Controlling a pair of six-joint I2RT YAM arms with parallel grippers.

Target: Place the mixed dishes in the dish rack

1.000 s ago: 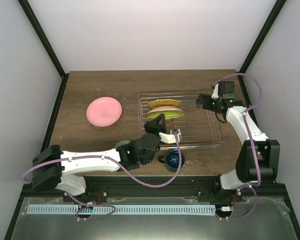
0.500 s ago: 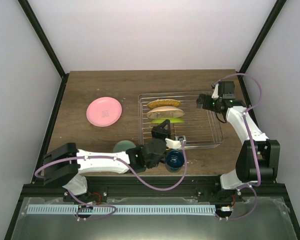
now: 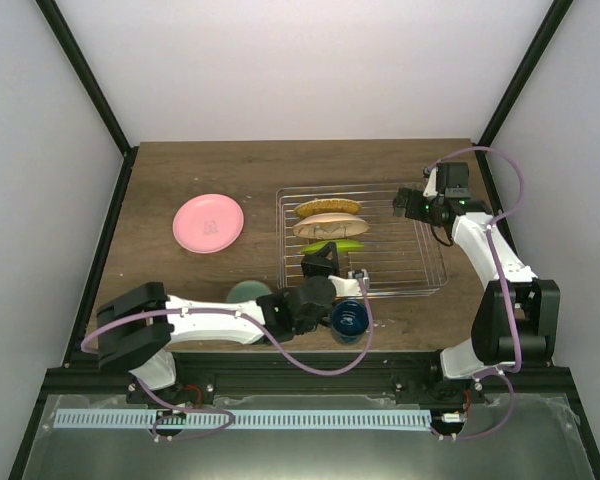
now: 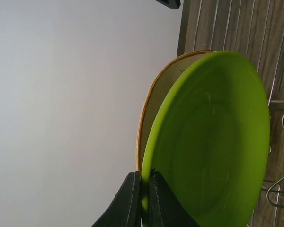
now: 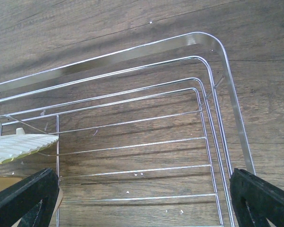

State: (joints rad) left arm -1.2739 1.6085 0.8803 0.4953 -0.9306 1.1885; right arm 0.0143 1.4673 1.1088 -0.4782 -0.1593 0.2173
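Left jaws: clenched tight on the lower rim of the lime-green plate [image 4: 213, 142], a finger [image 4: 128, 203] on each face, bottom centre of the wrist view.
Green plate's spot: up on edge inside the dish rack [image 3: 283, 240], centre of the overhead frame, wires showing along the right of the wrist view.
Rack line-up: cream plate [image 3: 328, 207] nearest the top of the frame, a beige plate [image 3: 330, 226] just below it, and the green one below that, all three on edge.
Right jaws: released and spread wide, one finger [image 5: 23, 194] in each lower corner of its wrist view, hanging over the rack's upper-right corner.
Pink plate [image 3: 208, 222]: flat on the worktop [image 3: 180, 170], left of the rack and well apart from it.
Mint-green bowl [image 3: 242, 291]: on the worktop under the rack's lower-left corner, partly hidden by the left arm [image 3: 200, 322].
Dark blue mug [image 3: 348, 318]: on the worktop just below the rack's lower edge, close beside the left wrist.
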